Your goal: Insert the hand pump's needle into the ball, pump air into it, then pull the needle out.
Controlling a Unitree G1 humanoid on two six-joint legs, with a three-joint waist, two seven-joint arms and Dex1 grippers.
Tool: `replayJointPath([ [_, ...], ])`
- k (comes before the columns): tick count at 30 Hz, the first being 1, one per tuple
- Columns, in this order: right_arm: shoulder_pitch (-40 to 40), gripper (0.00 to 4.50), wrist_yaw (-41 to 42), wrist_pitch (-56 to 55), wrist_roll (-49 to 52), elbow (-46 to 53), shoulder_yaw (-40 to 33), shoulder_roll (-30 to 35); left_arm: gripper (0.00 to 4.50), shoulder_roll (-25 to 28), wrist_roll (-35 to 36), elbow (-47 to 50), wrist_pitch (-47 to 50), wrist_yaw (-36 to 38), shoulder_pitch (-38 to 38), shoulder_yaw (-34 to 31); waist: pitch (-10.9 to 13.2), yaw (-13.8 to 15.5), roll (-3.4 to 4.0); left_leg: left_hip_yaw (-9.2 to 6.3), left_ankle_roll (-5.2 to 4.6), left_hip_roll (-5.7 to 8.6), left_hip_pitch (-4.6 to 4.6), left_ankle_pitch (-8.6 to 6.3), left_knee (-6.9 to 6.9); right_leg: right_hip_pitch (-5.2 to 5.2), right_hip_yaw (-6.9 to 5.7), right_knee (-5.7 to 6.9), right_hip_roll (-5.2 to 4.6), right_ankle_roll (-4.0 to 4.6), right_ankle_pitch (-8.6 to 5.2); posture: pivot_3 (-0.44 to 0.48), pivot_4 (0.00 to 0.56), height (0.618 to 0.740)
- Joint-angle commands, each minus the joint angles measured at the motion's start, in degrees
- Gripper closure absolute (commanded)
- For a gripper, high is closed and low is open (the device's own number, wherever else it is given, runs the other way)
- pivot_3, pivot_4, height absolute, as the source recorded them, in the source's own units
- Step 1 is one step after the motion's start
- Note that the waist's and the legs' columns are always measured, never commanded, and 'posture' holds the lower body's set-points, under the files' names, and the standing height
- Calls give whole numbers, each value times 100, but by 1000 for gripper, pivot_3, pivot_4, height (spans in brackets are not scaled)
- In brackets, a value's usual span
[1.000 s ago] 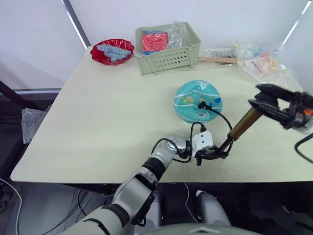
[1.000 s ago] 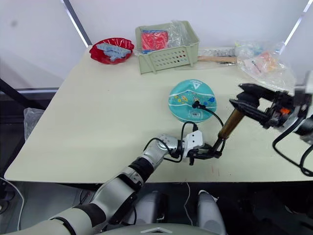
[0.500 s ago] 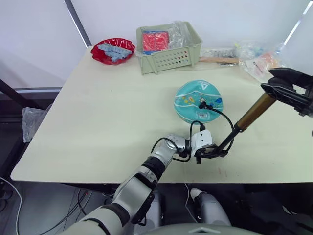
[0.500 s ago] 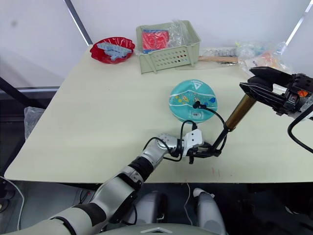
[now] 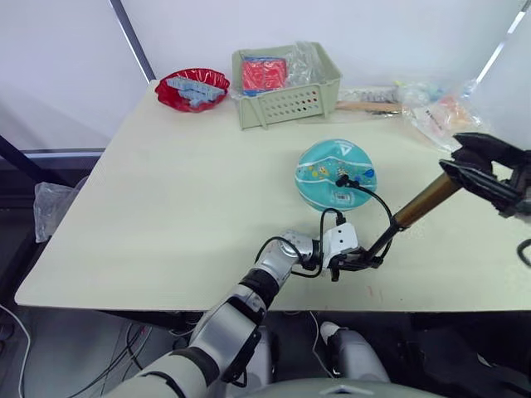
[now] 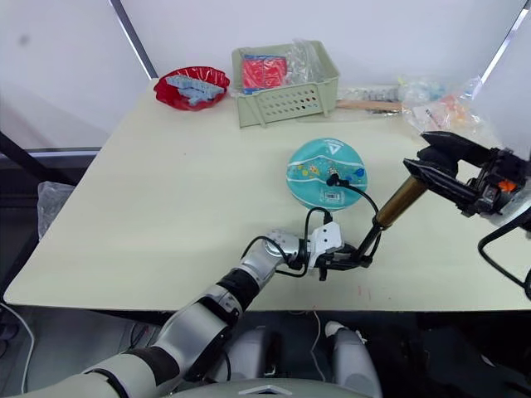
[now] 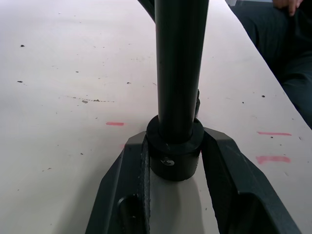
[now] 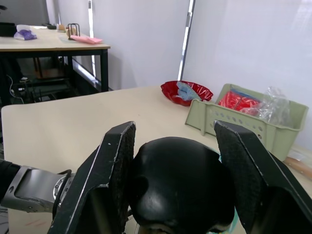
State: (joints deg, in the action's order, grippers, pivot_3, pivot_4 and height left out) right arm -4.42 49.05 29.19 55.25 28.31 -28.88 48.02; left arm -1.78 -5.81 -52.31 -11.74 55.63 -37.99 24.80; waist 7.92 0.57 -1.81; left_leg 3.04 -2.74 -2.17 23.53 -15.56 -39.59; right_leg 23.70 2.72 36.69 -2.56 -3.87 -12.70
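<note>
The teal ball [image 5: 336,174] rests mid-table. The hand pump slants up to the right, its bronze barrel [image 5: 423,201] above a thin black rod. My left gripper [image 5: 358,261] lies low on the table, shut on the pump's black bottom cap [image 7: 174,151]. My right gripper [image 5: 459,163] is shut on the black handle [image 8: 178,185] at the pump's upper end. A black hose [image 5: 380,203] loops from the pump's base up to a small black fitting [image 5: 342,179] sitting on the ball's top. The needle itself is hidden under that fitting.
A green basket [image 5: 286,99] holding a red packet stands at the back, with a red bowl [image 5: 191,87] to its left. Crinkled plastic bags [image 5: 440,112] and a wooden stick [image 5: 369,106] lie at the back right. The table's front edge [image 5: 249,303] runs just below my left gripper.
My right gripper first lifted the handle up and away, lengthening the pump, then came back down toward the base. The left gripper and ball stayed put.
</note>
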Motion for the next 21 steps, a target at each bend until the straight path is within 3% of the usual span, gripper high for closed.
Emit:
replayJointPath([
  [1,572,2415,102,-210,-694,-130,688,-322,3475,67,-264,-206,-8,54,200,167,-39,3,-41,-10,0,0,-1,0,2,-4,-10,0,0,9,-5,0,150,738],
  [14,1305,2416,380,-1698,-2436,-1379,2230,-1257,3475,70,-316,-281,-218,37,214,86,-88,6,-39,-29,2,-9,-73,-1,35,-61,-42,3,0,57,-37,0,150,738],
  [21,1250,2417,458,-2070,-2470,-1405,2160,-1323,3475,102,-341,-286,-274,42,281,92,-109,5,-35,-31,2,-10,-74,-1,36,-61,-47,3,0,60,-39,0,150,738],
])
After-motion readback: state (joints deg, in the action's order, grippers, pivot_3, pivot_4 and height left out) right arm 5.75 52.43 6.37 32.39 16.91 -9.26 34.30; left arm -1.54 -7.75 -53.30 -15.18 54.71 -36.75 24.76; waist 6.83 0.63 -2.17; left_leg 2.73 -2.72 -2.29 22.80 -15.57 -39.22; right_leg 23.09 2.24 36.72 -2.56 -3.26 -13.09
